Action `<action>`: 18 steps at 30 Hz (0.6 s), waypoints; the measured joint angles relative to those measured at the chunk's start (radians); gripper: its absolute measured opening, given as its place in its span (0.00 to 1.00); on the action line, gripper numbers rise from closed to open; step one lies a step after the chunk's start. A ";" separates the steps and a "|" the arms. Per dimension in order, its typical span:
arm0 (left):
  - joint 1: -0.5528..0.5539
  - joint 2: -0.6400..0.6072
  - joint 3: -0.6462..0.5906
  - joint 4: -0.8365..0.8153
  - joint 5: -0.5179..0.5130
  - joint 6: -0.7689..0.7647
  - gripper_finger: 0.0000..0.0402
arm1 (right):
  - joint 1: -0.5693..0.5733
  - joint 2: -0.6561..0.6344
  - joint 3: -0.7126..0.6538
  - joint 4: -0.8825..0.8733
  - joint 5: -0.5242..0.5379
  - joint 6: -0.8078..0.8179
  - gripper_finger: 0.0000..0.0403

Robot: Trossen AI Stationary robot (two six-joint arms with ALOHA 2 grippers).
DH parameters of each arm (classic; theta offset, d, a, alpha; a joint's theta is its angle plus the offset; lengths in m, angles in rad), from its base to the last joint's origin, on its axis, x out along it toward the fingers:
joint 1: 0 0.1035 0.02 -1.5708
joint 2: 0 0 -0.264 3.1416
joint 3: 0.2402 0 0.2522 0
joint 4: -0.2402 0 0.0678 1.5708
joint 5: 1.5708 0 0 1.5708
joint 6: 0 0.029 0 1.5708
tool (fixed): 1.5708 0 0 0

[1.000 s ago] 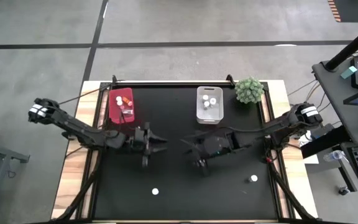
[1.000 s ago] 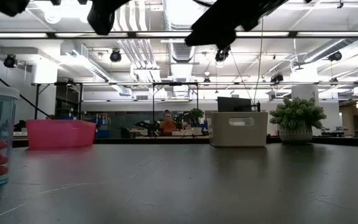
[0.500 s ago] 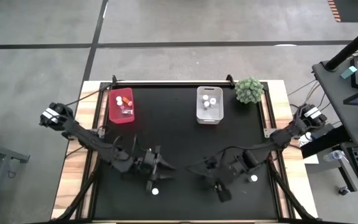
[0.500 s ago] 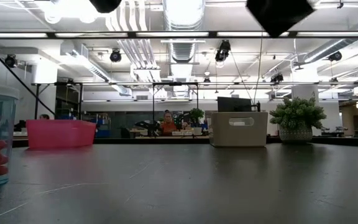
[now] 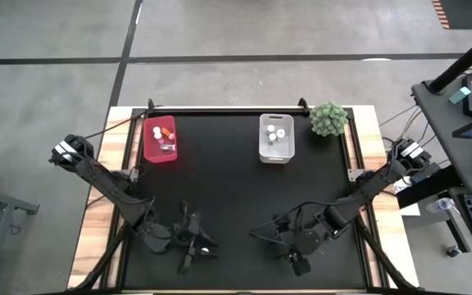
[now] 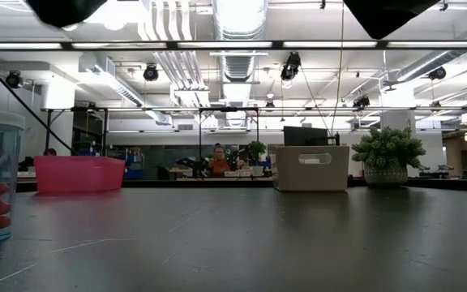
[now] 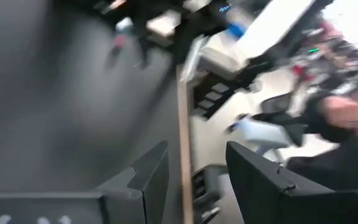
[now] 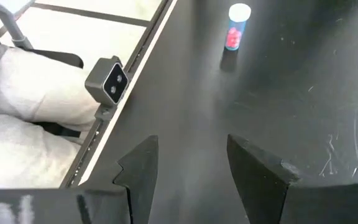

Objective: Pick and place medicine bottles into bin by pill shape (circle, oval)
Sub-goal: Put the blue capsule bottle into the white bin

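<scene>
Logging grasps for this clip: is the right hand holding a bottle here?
No, the right hand is open and empty, and the bottle stands on the table beyond it.

a clear medicine bottle (image 8: 236,27) with a white cap and red pills inside stands upright on the black table, well ahead of the right gripper's (image 8: 188,165) parted fingers. more white-capped vials (image 5: 163,135) lie in the pink bin (image 5: 148,141), far from both grippers. others (image 5: 275,134) sit in the grey bin (image 5: 265,152).
</scene>
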 joint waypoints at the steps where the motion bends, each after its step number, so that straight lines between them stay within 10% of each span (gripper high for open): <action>1: 0.000 0.000 0.005 -0.045 -0.006 -0.026 0.35 | -0.002 0.000 0.000 0.001 0.001 -0.007 0.45; 18: -0.049 0.028 0.317 -0.759 0.006 -0.157 0.28 | -0.026 0.000 -0.007 0.125 0.142 -0.122 0.45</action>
